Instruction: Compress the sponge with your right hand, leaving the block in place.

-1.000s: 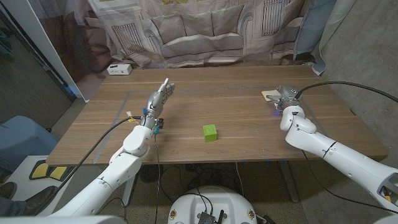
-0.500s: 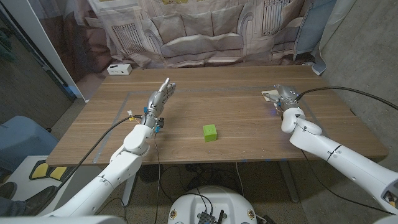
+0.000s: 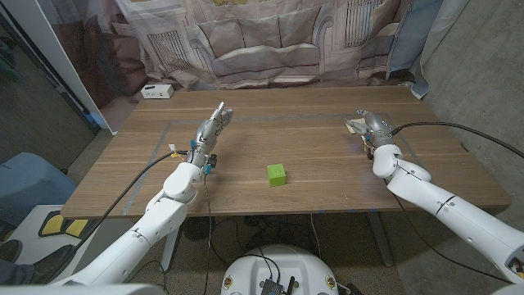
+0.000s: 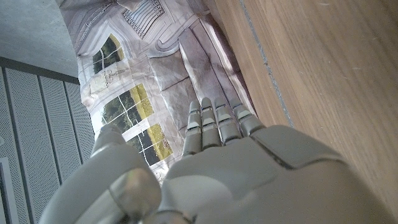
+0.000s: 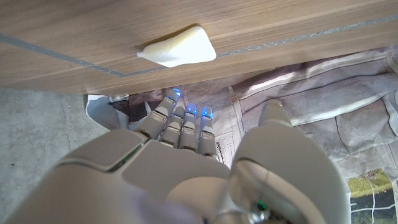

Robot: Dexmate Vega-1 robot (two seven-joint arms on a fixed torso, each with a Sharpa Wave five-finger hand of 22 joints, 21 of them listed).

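While right hand [image 3: 370, 125] hovers loose, holding nothing | sponge [image 5: 178, 48] sits just beyond its fingertips, long side across them | block [image 3: 277, 174] well off toward left hand [image 3: 209, 129], also slack.

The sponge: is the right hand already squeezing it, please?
No, the sponge lies alone on the table, clear of the right hand's fingertips.

Wooden table [image 3: 311, 176] with taped outline; printed sofa-scene curtain [image 3: 270, 41] hangs behind; white box [image 3: 155, 91] at far left corner; grey concrete floor [image 3: 483, 90].
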